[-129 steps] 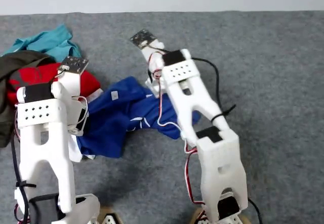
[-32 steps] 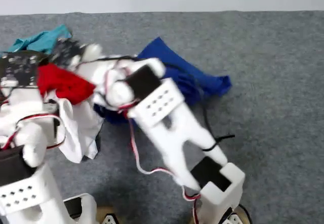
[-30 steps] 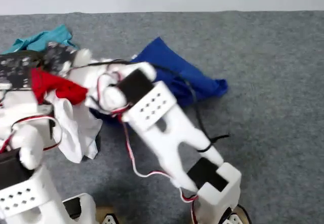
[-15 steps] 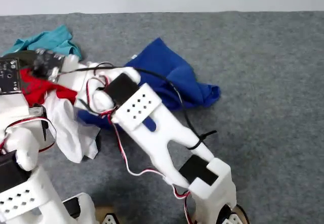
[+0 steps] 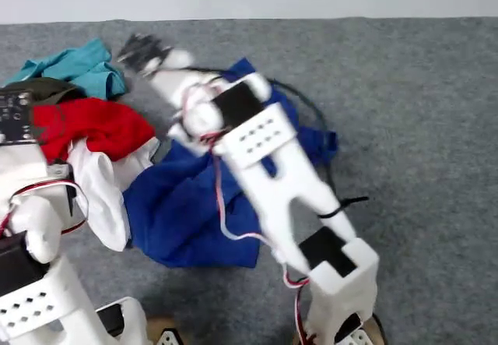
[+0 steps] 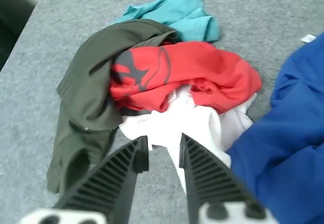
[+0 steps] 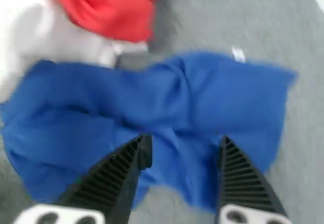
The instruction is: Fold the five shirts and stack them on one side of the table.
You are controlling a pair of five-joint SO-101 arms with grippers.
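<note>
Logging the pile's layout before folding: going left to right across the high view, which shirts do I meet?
Olive shirt → red shirt → blue shirt. The teal shirt and white shirt overlap the red one sideways, so I leave them out.
</note>
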